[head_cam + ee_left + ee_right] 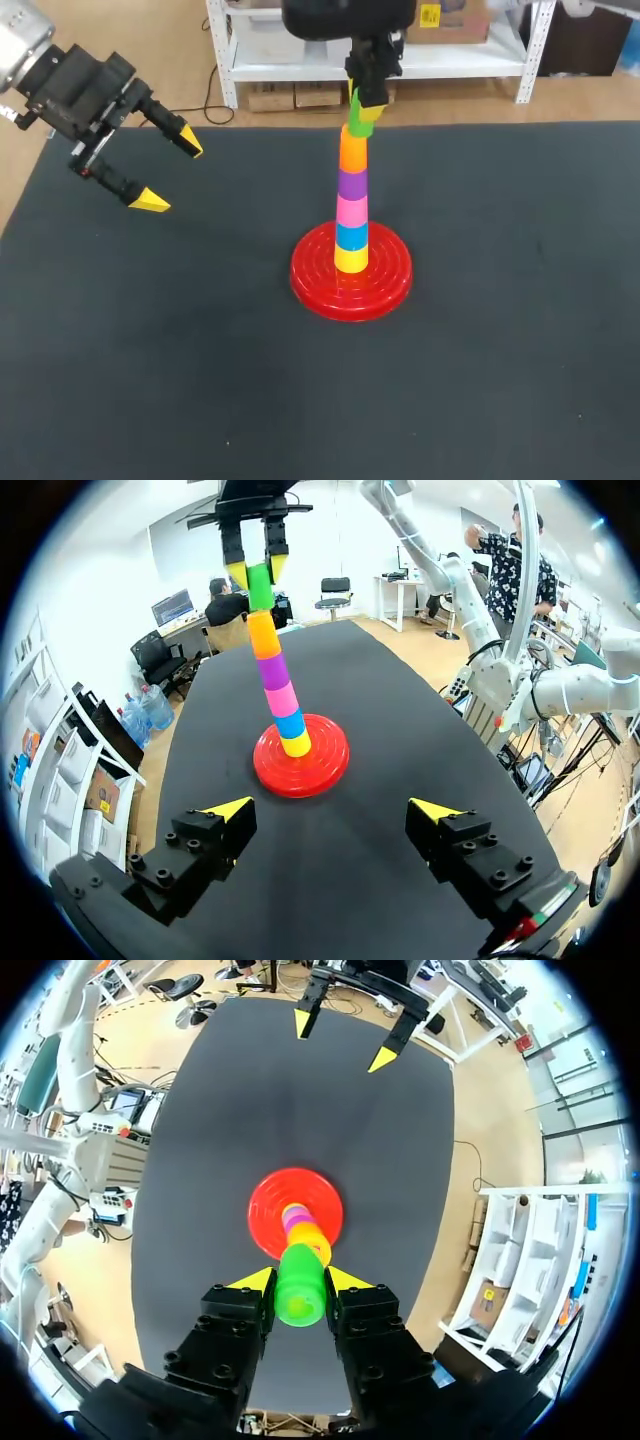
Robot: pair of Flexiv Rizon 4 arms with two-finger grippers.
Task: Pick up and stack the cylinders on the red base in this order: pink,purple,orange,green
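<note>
The red base [350,285] lies mid-table and carries a leaning stack: yellow, blue, pink [351,210], purple [352,183], then orange [353,150]. A green cylinder [359,115] sits slightly tilted right on top of the orange one, and my right gripper [366,98] is shut on it from above. In the right wrist view the green cylinder [300,1288] fills the gap between the fingers, with the base [270,1205] below. My left gripper [170,172] hangs open and holds nothing at the far left, well away from the stack [281,695].
A dark mat [500,350] covers the table. Nothing else lies on it around the base. The left gripper [332,810] has bare mat under and ahead of it.
</note>
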